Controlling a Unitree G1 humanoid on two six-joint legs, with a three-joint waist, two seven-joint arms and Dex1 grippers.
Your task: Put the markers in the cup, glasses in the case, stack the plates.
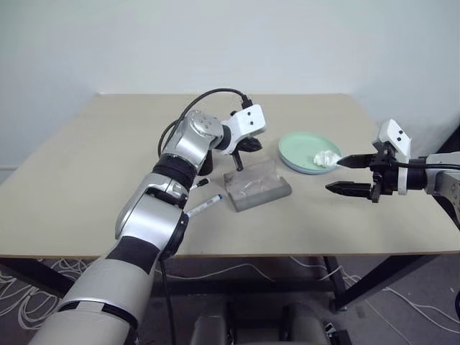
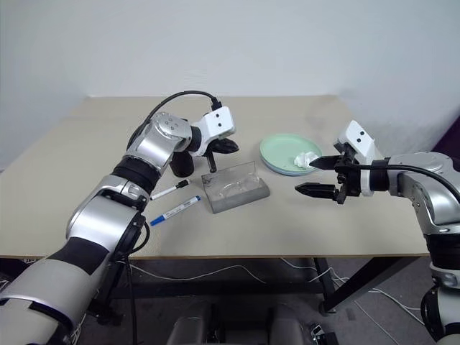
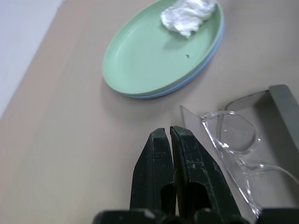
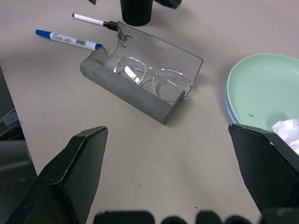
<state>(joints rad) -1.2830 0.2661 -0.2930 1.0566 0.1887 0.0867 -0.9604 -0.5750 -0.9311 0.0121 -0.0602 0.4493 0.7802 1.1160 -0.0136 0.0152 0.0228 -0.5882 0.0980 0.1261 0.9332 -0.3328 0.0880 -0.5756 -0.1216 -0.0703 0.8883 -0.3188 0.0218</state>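
The grey case (image 4: pixel 126 88) stands open at mid-table, its translucent lid (image 4: pixel 159 51) up, and the clear glasses (image 4: pixel 154 79) lie inside it. My left gripper (image 3: pixel 166 130) is shut and empty, hovering just behind the case near the lid. My right gripper (image 1: pixel 352 176) hangs open and empty to the right of the case, in front of the plates. The mint green plate (image 3: pixel 154 56) rests on the light blue plate (image 3: pixel 205 60). Both markers, black-capped (image 2: pixel 170 190) and blue-capped (image 2: pixel 175 210), lie on the table left of the case. The black cup (image 2: pixel 181 164) is partly hidden behind my left arm.
A crumpled white tissue (image 3: pixel 189 14) sits on the green plate. The tan table (image 1: pixel 93 165) has open surface on its left half and along the front edge. A pale wall stands behind the far edge.
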